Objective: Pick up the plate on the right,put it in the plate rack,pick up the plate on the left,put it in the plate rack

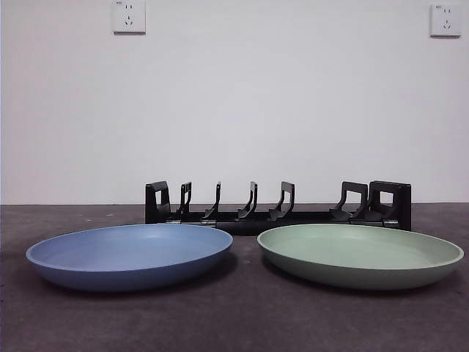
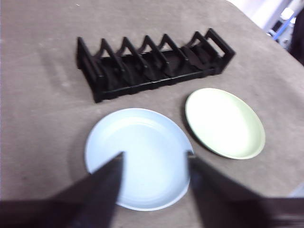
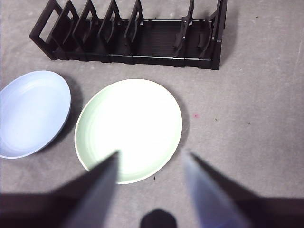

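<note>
A green plate (image 1: 360, 253) lies flat on the right of the table and a blue plate (image 1: 130, 254) lies flat on the left, both just in front of the black plate rack (image 1: 278, 207), which holds nothing. High over the green plate (image 3: 129, 128) my right gripper (image 3: 152, 154) hangs open, its jaws spread and empty. Above the blue plate (image 2: 137, 156) my left gripper (image 2: 156, 154) is likewise open and empty. The rack (image 2: 152, 64) (image 3: 128, 35) shows in both wrist views. Neither arm appears in the front view.
Both plates and the rack rest on a dark grey table (image 1: 242, 323). A white wall with two sockets (image 1: 129, 16) stands behind it. In the left wrist view the table's far edge (image 2: 256, 19) runs past the rack's end.
</note>
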